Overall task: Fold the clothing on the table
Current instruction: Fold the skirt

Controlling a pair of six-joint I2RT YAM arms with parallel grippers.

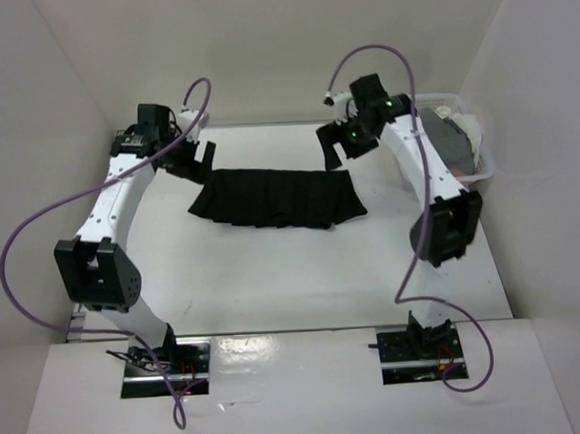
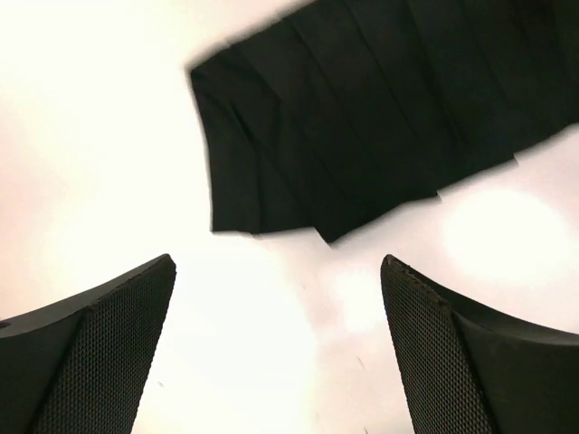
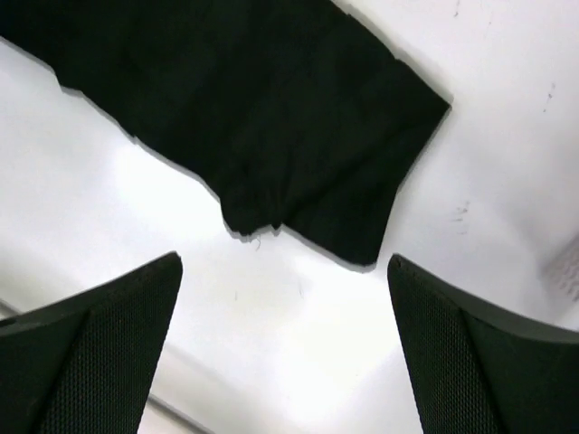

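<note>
White table is spread with the black clothing; the left gripper and right gripper are held released near its ends, nothing grasped.

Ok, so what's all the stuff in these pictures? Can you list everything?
skirt: one, black, lying mid-table between the grippers
table: one, white, under everything
basket: one, white, table's far right edge
grey garment: one, grey, in the basket
cables: two, purple, one along each arm
arms: two, white with black joints, bases at near edge
left gripper: one, black, open, by the skirt's left end
right gripper: one, black, open, by the skirt's right end
</note>
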